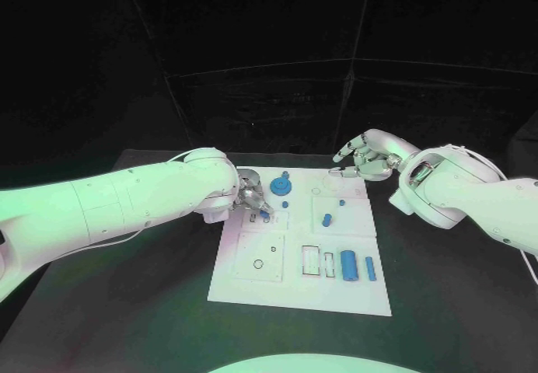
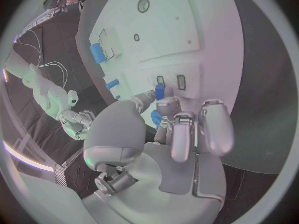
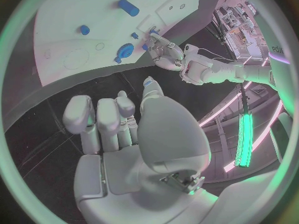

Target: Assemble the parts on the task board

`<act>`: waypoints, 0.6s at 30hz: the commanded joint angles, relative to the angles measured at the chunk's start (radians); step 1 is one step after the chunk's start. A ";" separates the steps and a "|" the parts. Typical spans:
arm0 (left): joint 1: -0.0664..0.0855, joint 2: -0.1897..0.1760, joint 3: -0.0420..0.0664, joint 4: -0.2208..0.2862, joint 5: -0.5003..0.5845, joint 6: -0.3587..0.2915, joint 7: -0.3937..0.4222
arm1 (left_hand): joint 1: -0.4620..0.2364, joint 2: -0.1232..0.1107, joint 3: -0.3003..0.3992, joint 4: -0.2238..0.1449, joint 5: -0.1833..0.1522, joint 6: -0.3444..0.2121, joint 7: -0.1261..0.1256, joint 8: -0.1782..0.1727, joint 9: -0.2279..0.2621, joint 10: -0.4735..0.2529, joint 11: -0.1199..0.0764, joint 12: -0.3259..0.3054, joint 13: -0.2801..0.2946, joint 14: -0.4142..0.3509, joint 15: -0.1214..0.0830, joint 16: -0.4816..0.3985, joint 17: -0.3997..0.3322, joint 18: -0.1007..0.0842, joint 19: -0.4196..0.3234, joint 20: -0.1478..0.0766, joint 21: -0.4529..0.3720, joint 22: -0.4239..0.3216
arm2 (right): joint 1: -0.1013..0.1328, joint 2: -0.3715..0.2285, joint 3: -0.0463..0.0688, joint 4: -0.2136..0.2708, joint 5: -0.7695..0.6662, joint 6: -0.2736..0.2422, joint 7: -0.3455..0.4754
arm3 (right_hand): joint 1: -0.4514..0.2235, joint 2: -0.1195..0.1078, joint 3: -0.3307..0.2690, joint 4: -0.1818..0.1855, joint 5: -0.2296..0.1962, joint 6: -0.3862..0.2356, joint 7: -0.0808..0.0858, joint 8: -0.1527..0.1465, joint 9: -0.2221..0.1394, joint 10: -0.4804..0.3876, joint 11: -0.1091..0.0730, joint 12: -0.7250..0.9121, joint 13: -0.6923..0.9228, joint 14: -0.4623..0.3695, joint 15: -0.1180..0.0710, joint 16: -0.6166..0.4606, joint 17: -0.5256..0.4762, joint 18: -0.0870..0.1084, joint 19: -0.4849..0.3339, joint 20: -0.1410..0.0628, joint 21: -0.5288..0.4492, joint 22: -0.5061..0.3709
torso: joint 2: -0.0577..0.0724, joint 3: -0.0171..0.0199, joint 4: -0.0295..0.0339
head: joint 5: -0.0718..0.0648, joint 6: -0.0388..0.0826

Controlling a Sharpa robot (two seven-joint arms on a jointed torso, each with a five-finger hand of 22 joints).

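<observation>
Head view: the white task board (image 1: 301,268) lies in the middle of the black table (image 1: 134,311). The left hand (image 1: 249,198) sits over the board's corner at about 11 o'clock, fingers bent down around a small blue part (image 1: 263,211) at their tips. Just beside it, toward 12 o'clock, stands a round blue part with a stem (image 1: 281,185). A small blue peg (image 1: 326,220) stands near the board's centre. Toward 5 o'clock, a blue cylinder (image 1: 350,266) and a thinner blue bar (image 1: 370,268) lie side by side, next to 2 rectangular slots (image 1: 317,263). The right hand (image 1: 365,159) hovers off the board's far edge at about 1 o'clock, fingers curled and apart, nothing in them.

Left wrist view: the left hand (image 2: 177,129) pinches a small blue part (image 2: 159,91) at its fingertips (image 2: 167,104), right at a pair of small slots on the task board (image 2: 206,40). A second blue piece (image 2: 156,118) shows between the fingers, lower down; I cannot tell whether it is held.

Right wrist view: the right hand (image 3: 124,129) hangs over the dark table, fingers loosely bent, holding nothing. Beyond it, the task board (image 3: 69,30) carries the round blue part (image 3: 124,51), and the left hand (image 3: 163,50) rests at the board's edge.
</observation>
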 commanded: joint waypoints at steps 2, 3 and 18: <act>-0.001 -0.001 -0.002 0.001 -0.016 0.026 -0.003 | 0.001 0.010 0.164 -0.157 0.002 -0.006 -0.004 0.005 0.002 0.000 -0.001 -0.002 0.001 0.104 -0.001 0.003 0.263 -0.007 0.001 0.002 -0.003 0.002 | 0.002 0.001 0.001 -0.005 0.095 -0.090 0.105 | 0.042 0.023 -0.007 0.002 0.020 0.000 -0.006 0.029 0.003 -0.117 -0.001 -0.191 -0.184 -0.058 -0.001 -0.198 -0.196 0.038 -0.103 -0.001 -0.138 -0.161 | 0.000 0.0005 0.0001 | 0.000 -0.001; -0.001 -0.001 -0.002 0.002 -0.016 0.030 -0.004 | 0.001 0.010 0.164 -0.157 0.002 -0.006 -0.004 0.005 0.002 0.000 -0.001 -0.002 0.001 0.104 -0.001 0.003 0.263 -0.007 0.001 0.002 -0.003 0.002 | 0.002 0.001 0.001 -0.006 0.124 -0.108 0.132 | 0.059 0.029 -0.006 -0.002 0.027 -0.001 -0.004 0.035 0.003 -0.131 -0.004 -0.223 -0.219 -0.067 -0.004 -0.248 -0.243 0.043 -0.120 0.000 -0.170 -0.198 | -0.001 0.0012 0.0002 | 0.001 -0.001; -0.003 -0.001 -0.002 0.005 -0.017 0.065 -0.008 | 0.000 0.008 0.167 -0.159 0.002 -0.006 -0.005 0.006 0.003 0.004 -0.001 0.003 0.008 0.104 -0.001 0.003 0.263 -0.008 0.002 0.002 -0.001 0.006 | 0.002 0.005 0.001 -0.017 0.351 -0.164 0.283 | 0.143 0.077 -0.023 -0.002 0.028 0.016 0.003 0.040 -0.018 -0.127 0.008 -0.499 -0.569 -0.092 0.014 -0.675 -0.474 0.072 -0.191 0.013 -0.546 -0.527 | -0.001 0.0016 0.0005 | 0.002 -0.003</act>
